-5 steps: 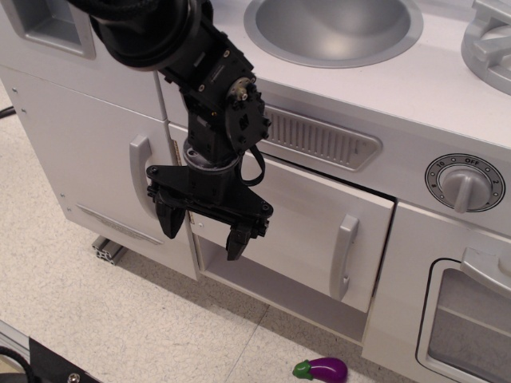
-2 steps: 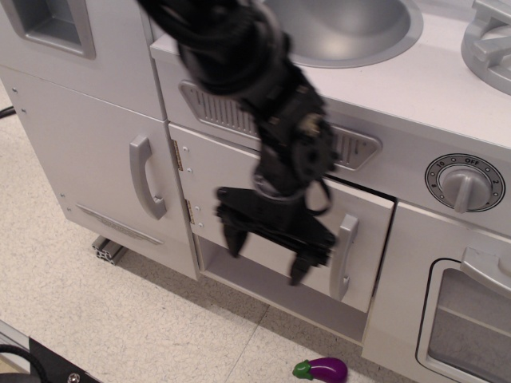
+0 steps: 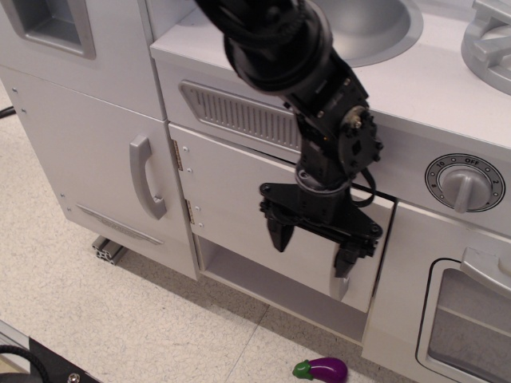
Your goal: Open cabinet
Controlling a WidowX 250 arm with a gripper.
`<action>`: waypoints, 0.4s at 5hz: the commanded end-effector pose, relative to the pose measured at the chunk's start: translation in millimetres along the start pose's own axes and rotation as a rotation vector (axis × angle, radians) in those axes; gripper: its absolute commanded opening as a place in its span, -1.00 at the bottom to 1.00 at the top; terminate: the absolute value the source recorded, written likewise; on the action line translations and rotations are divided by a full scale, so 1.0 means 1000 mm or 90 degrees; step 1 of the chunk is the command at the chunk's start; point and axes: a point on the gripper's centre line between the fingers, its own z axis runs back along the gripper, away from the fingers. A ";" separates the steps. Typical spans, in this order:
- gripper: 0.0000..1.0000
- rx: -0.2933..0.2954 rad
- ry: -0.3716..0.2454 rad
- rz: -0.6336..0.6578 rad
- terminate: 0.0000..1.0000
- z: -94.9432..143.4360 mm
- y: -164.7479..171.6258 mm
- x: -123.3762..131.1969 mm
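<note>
A black robot arm reached down over a white toy kitchen, its gripper [image 3: 314, 246] hanging with two stubby, ridged fingers spread wide apart and nothing held between them. The gripper sat directly in front of the cabinet [image 3: 239, 207], a plain, roughly square white door below a ribbed grey vent panel [image 3: 239, 114]; the door stood slightly ajar, its right edge swung out from the frame so that a dark gap showed along the top. The gripper's right-hand finger [image 3: 346, 257] covered most of the door's small grey loop handle [image 3: 338, 286], only the lower end of which showed below it; whether it touched the handle could not be told. Two small hinges [image 3: 178, 155] marked the door's left edge. Left of the cabinet stood a taller door with a long curved grey handle [image 3: 146, 177]. Right of the cabinet were a round grey timer dial [image 3: 464, 182] and, lower, a windowed oven door [image 3: 467, 323]. Above the cabinet, a smooth silver sink bowl [image 3: 375, 28] sat in the countertop. Below the cabinet, on speckled pale floor, lay a glossy purple toy eggplant [image 3: 322, 369].
</note>
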 end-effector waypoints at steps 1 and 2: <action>1.00 -0.013 -0.083 0.010 -1.00 -0.011 -0.015 0.027; 1.00 -0.011 -0.102 0.019 -1.00 -0.020 -0.017 0.033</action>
